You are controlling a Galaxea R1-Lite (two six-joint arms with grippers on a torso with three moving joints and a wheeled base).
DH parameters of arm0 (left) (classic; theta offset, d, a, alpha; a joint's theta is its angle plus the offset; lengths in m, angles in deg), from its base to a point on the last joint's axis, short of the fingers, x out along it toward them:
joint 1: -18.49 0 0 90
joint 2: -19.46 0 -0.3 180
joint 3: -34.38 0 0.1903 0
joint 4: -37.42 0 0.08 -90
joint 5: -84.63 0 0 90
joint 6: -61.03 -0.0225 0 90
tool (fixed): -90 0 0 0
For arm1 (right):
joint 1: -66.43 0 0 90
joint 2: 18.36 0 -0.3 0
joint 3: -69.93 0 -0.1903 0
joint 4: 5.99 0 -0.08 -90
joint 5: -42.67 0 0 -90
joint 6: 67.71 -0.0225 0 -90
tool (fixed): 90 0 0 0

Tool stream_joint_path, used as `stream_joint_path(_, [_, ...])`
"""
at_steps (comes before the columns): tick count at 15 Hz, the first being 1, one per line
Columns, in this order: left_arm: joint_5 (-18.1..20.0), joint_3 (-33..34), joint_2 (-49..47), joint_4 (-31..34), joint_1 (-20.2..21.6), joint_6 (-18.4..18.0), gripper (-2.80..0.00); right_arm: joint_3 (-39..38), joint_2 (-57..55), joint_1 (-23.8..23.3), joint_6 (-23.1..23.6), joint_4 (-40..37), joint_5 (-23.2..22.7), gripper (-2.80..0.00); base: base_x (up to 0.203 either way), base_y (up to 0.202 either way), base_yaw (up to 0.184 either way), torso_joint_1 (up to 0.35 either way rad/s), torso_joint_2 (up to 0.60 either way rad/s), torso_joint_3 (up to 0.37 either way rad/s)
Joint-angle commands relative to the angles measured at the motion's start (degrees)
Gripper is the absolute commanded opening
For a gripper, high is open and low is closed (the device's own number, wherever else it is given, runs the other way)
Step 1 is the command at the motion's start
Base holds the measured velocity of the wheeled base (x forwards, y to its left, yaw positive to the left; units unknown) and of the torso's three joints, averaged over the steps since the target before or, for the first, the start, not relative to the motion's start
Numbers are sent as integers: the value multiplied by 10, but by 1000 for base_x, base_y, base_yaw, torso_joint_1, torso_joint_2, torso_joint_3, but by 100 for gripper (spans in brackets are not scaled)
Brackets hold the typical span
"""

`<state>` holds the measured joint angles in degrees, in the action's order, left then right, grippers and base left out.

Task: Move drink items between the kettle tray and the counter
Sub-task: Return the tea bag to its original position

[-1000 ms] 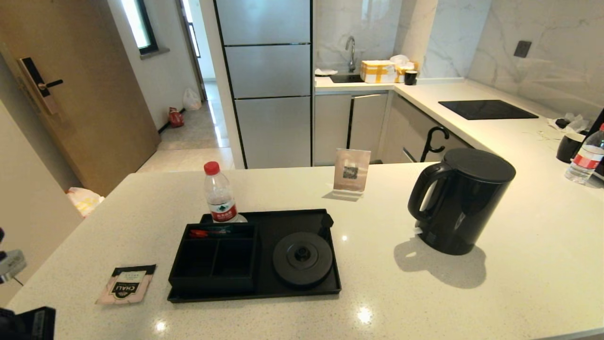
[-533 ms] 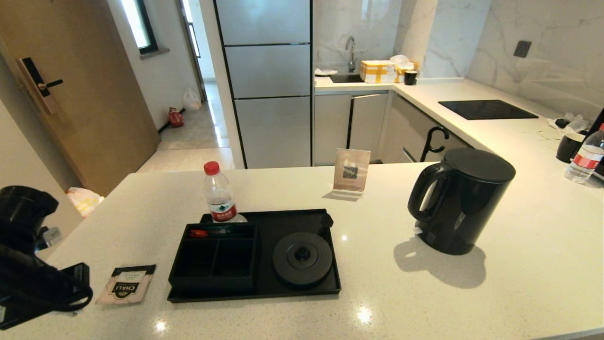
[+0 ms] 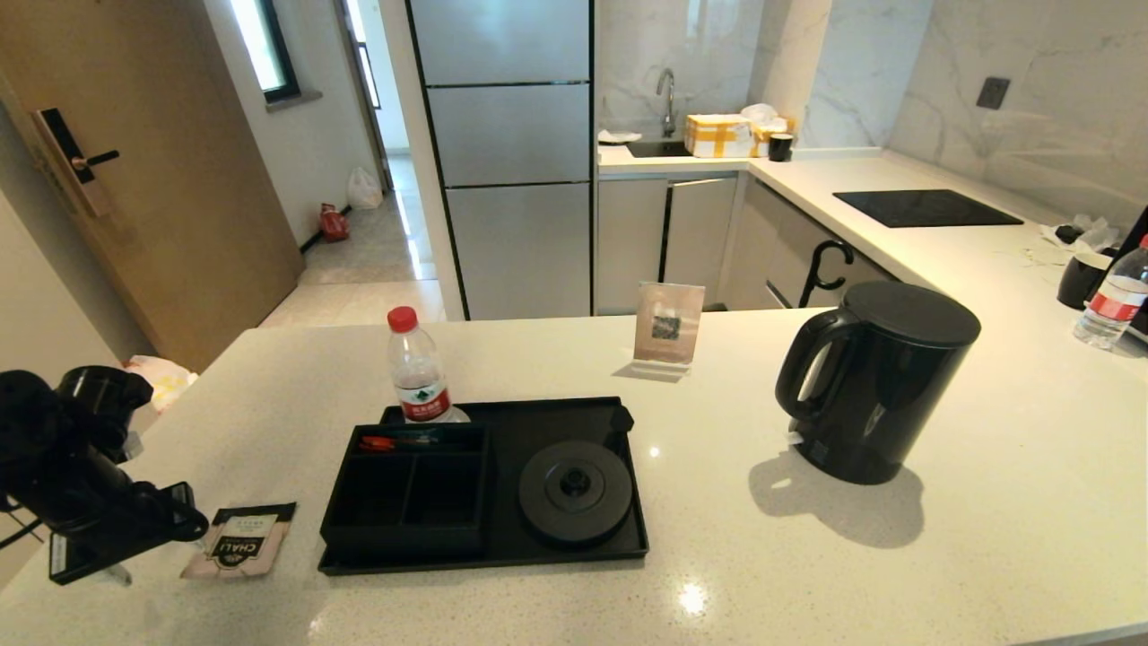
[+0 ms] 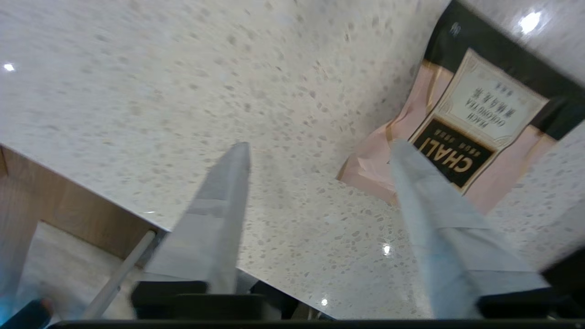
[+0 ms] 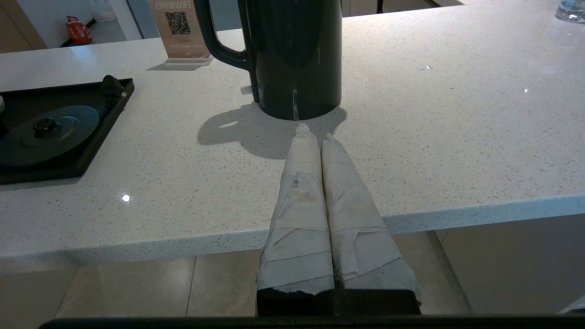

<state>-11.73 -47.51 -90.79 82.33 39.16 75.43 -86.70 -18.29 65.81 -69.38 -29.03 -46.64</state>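
Observation:
The CHALI tea sachet (image 3: 240, 538) lies flat on the beige speckled counter (image 3: 762, 574), left of the black kettle tray (image 3: 502, 561). My left gripper (image 3: 148, 547) hovers just left of the sachet, open and empty; in the left wrist view (image 4: 320, 145) one fingertip overlaps the sachet (image 4: 466, 132). The tall black kettle (image 3: 874, 381) stands on the counter to the right, off its round base (image 3: 574, 492). My right gripper (image 5: 315, 133) is shut and empty at the counter's front edge, just short of the kettle (image 5: 297, 55).
A divided box (image 3: 404, 538) fills the tray's left half, with a red-capped water bottle (image 3: 418, 372) behind it. A QR card stand (image 3: 668, 325) sits behind the tray. A cooktop (image 3: 924, 208), black mug (image 3: 1081, 280) and second bottle (image 3: 1112, 301) are far right.
My left arm has come down and moved right toward the sachet. The kettle, tray and sachet have not moved.

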Motion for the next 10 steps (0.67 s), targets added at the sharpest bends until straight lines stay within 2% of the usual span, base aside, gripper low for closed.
stream_joint_path(1, [-1, -1, -11, 1, -1, 1, 0, 0, -1, 0, 0, 0, 0, -280, 0, 0, 0, 0, 0, 0])
stream_joint_path(2, [0, -1, -11, 1, -1, 1, 0, 0, -1, 0, 0, 0, 0, -280, 0, 0, 0, 0, 0, 0])
stream_joint_path(4, [15, -3, -7, 1, -39, 3, 0, 0, -1, 0, 0, 0, 0, -280, 0, 0, 0, 0, 0, 0])
stream_joint_path(7, [18, -2, -3, -2, -86, 10, 0, 0, -1, 0, 0, 0, 0, -280, 0, 0, 0, 0, 0, 0])
stream_joint_path(9, [17, -2, -3, -2, -90, 13, 0, 0, -1, 0, 0, 0, -1, -280, 0, 0, 0, 0, 0, 0])
stream_joint_path(10, [14, -4, -9, -3, -105, 26, 0, 0, -1, 0, 0, 0, -1, -280, 0, 0, 0, 0, 0, 0])
